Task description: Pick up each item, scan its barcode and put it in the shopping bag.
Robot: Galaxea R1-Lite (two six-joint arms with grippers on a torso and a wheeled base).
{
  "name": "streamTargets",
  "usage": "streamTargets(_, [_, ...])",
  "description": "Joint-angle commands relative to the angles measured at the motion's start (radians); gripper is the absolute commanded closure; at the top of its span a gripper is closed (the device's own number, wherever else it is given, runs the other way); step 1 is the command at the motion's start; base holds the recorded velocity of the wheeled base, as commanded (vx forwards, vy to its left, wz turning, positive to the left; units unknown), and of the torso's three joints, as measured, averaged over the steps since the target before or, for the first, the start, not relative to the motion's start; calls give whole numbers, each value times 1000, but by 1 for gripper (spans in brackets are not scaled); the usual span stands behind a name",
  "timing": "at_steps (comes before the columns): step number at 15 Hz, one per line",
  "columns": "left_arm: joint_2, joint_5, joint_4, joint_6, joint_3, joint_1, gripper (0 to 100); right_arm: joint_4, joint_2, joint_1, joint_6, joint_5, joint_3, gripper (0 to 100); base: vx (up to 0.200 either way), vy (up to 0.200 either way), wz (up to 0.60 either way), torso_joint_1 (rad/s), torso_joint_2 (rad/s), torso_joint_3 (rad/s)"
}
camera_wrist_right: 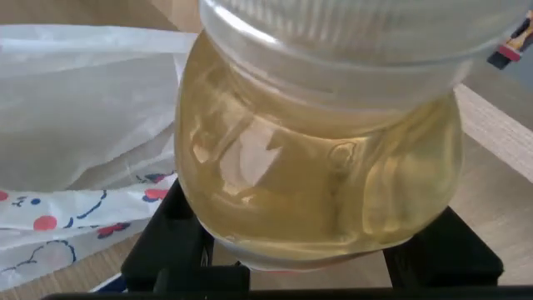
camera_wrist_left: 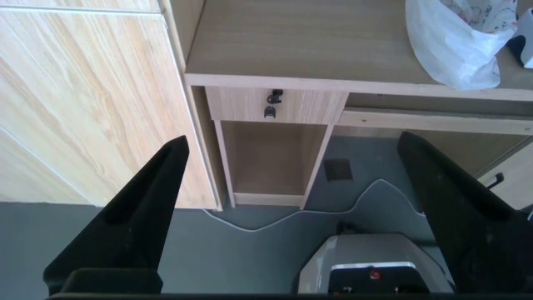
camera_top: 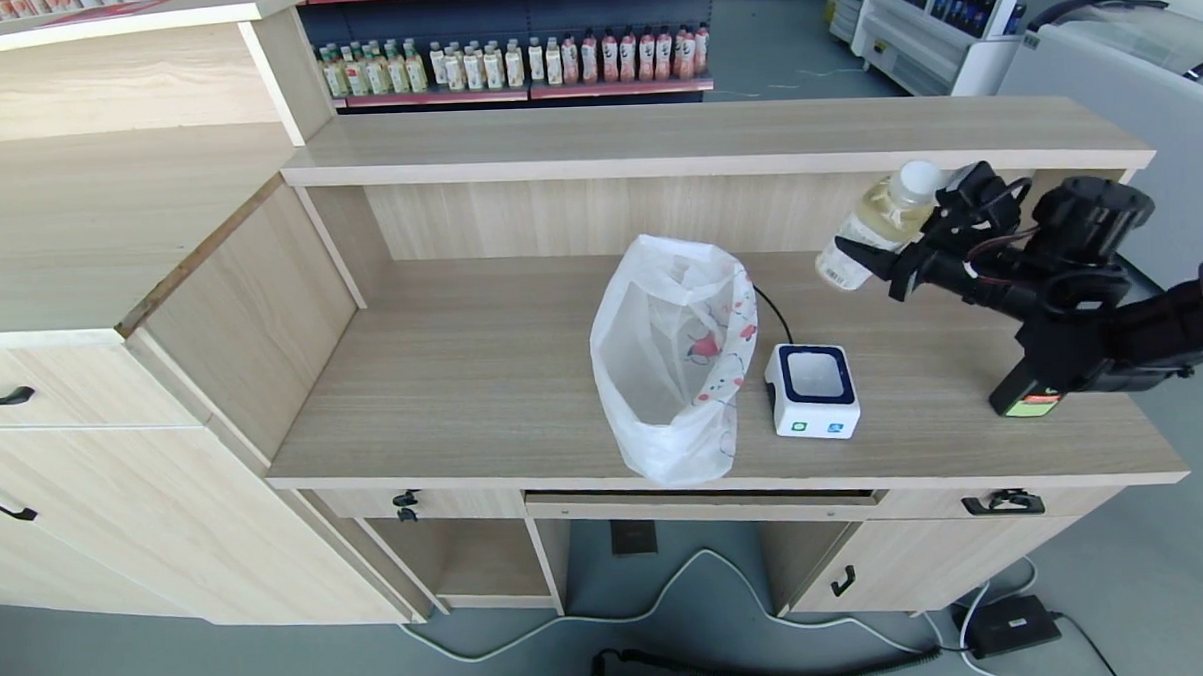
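Above the counter (camera_top: 463,383), bottle (camera_top: 863,239) tight in right claw (camera_top: 910,232); left claw (camera_wrist_left: 293,142) spread wide.

The bottle (camera_wrist_right: 325,175) clamped in my right gripper (camera_top: 908,232) sits so close to the wrist camera that the picture's edge cuts it off. It also covers all but the lower parts of my fingers (camera_wrist_right: 175,242). Just beyond that gripper the shopping bag (camera_wrist_right: 75,108) runs out of the picture. In the head view my gripper hides part of the bottle, and the label is too small to read. The bag's folds hide its bottom, and the scanner's (camera_top: 811,391) cable (camera_top: 776,317) disappears behind the bag.
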Motion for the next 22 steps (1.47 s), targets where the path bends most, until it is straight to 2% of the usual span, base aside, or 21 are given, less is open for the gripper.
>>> streamTargets(1, [0, 0, 0, -1, 0, 0, 0, 235, -304, -78, 156, -151, 102, 100, 0, 0, 0, 0, 0, 0])
streamTargets(2, [0, 0, 0, -1, 0, 0, 0, 375, -416, -115, 217, -189, 200, 100, 0, 0, 0, 0, 0, 0])
streamTargets(3, [0, 0, 0, -1, 0, 0, 0, 393, -473, -131, 248, -188, 272, 100, 0, 0, 0, 0, 0, 0])
streamTargets(5, [0, 0, 0, -1, 0, 0, 0, 390, -562, -191, 245, -188, 387, 100, 0, 0, 0, 0, 0, 0])
streamTargets(9, [0, 0, 0, -1, 0, 0, 0, 381, -662, -297, 151, -188, 515, 100, 0, 0, 0, 0, 0, 0])
streamTargets(11, [0, 0, 0, -1, 0, 0, 0, 379, -680, -309, 139, -200, 539, 100, 0, 0, 0, 0, 0, 0])
streamTargets(15, [0, 0, 0, -1, 2, 0, 0, 366, -694, -366, -34, -225, 550, 100, 0, 0, 0, 0, 0, 0])
streamTargets(18, [0, 0, 0, -1, 0, 0, 0, 304, -692, -366, -44, -225, 558, 100, 0, 0, 0, 0, 0, 0])
streamTargets(22, [0, 0, 0, -1, 0, 0, 0, 298, -682, -360, -44, -225, 556, 100, 0, 0, 0, 0, 0, 0])
